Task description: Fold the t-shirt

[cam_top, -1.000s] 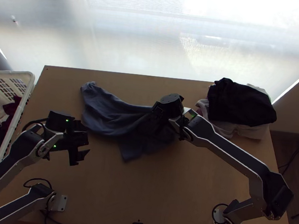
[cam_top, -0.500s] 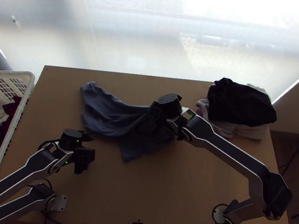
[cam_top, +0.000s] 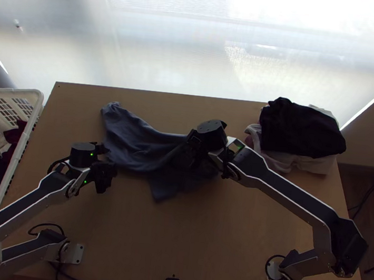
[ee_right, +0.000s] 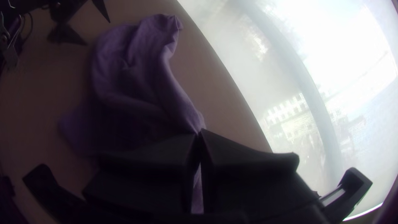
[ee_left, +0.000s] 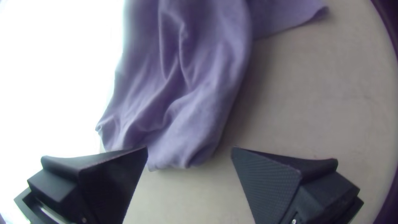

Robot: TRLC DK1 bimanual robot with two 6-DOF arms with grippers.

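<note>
Lengthwise, we see the shirt (cam_top: 133,145) slant across the counter (cam_top: 178,229), pointing far left; left claw (cam_top: 106,166) apart, right claw (cam_top: 193,154) clamped on it.

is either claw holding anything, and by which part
The right claw pinches a gathered bit of the t-shirt; which part can't be told. The left claw is empty.

From where I stand: left arm (cam_top: 36,197) folded sharply at the elbow, forearm angled up and inward, left gripper (cam_top: 110,164) over the left side, its two black fingers (ee_left: 269,186) spread wide. Right arm (cam_top: 287,194) bent at an outer elbow, long forearm slanting to mid-table, right gripper (cam_top: 209,136) there, fingers (ee_right: 244,166) closed, tips together.
</note>
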